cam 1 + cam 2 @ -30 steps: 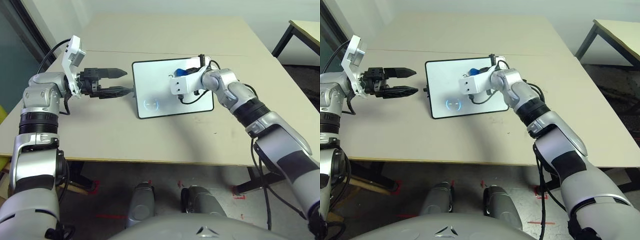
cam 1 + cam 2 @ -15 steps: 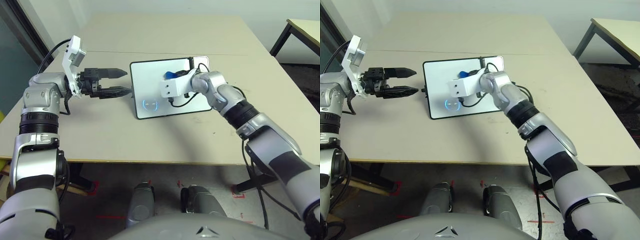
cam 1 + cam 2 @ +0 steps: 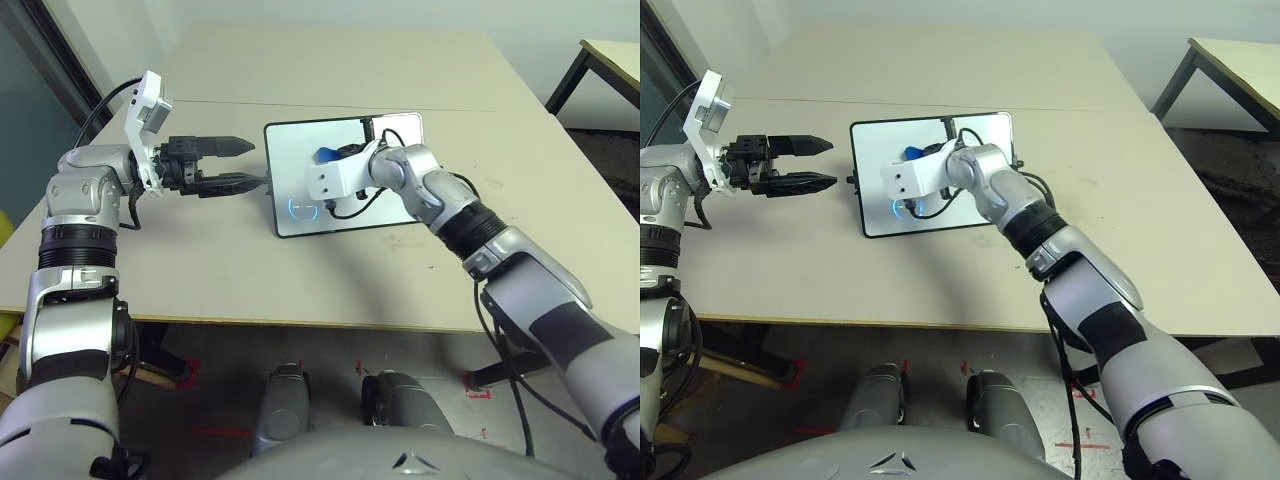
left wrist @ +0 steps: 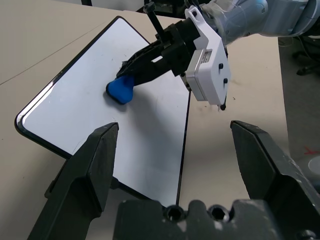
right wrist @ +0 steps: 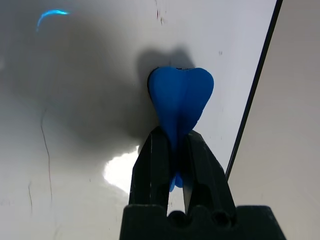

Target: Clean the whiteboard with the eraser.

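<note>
Whiteboard wiping under way, faint lines still to go

Whiteboard [image 3: 345, 175] lies flat at the upper middle of the frame on the pale surface [image 3: 300, 270], and most of its face looks white, though a small blue curved reflection [image 3: 301, 208] shows near its lower left corner and a few faint thin scratches or lines show in the right wrist view. The eraser [image 5: 180, 100], squeezed tight between the fingers of the right pincer [image 3: 335, 154], is pressed to the board just above that reflection, close to one framed edge. To my eye the job is partly done, with the faint lines left to rub out. The left pincer [image 3: 240, 163] hangs spread wide and empty just beside the board's left edge.
</note>
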`<state>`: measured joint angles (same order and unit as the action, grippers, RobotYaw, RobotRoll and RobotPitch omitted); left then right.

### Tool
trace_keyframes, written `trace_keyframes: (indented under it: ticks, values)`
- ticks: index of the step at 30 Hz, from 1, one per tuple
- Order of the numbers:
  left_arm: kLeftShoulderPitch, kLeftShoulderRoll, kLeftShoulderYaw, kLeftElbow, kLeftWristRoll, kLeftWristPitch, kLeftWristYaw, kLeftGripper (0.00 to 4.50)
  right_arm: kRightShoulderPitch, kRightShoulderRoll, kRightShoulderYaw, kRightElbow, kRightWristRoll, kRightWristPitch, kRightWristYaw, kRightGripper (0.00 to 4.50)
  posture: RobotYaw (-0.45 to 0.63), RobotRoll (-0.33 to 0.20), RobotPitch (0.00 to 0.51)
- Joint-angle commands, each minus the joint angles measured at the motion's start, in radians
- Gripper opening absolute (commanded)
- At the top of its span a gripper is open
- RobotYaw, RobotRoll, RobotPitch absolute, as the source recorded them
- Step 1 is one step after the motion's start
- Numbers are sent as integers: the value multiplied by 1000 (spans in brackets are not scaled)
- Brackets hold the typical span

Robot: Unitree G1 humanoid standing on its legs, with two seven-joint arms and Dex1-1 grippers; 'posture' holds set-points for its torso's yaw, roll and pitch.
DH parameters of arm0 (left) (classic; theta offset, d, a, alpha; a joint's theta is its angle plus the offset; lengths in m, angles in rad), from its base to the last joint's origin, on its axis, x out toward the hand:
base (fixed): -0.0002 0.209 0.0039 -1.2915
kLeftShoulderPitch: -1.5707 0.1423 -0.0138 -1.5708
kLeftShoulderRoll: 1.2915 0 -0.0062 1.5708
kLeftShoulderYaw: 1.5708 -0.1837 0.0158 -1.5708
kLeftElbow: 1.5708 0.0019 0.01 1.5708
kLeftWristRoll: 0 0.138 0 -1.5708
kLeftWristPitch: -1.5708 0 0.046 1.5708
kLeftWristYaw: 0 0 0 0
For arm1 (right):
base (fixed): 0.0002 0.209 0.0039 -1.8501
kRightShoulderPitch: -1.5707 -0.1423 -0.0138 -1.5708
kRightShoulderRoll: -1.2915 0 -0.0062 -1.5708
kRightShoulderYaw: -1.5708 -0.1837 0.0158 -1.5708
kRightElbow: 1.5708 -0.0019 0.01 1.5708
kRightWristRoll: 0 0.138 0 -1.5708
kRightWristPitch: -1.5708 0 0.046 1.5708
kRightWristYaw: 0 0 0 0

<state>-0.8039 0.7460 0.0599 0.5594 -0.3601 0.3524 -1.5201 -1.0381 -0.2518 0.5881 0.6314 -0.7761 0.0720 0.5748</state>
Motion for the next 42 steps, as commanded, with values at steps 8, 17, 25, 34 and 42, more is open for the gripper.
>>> trace_keyframes:
  ticks: [8,17,25,34,42]
  values:
    - [-2,-9,-1,-10,-8,0,2,4500,-46,-78,-38,79,17,12,-15,141,266,0,26]
    - [-6,-9,-1,1,-5,-5,1,4500,-48,-126,-47,106,27,8,-27,141,258,0,26]
    - [-13,-13,-2,9,-5,-10,0,4500,-4,-47,-4,39,16,13,-1,134,259,0,22]
    - [-4,-7,4,-6,-8,-2,1,4500,-16,49,30,76,5,2,-12,125,271,0,17]
    - [1,-4,7,-13,-9,-1,4,4500,-49,79,41,141,3,-22,-34,125,285,0,12]
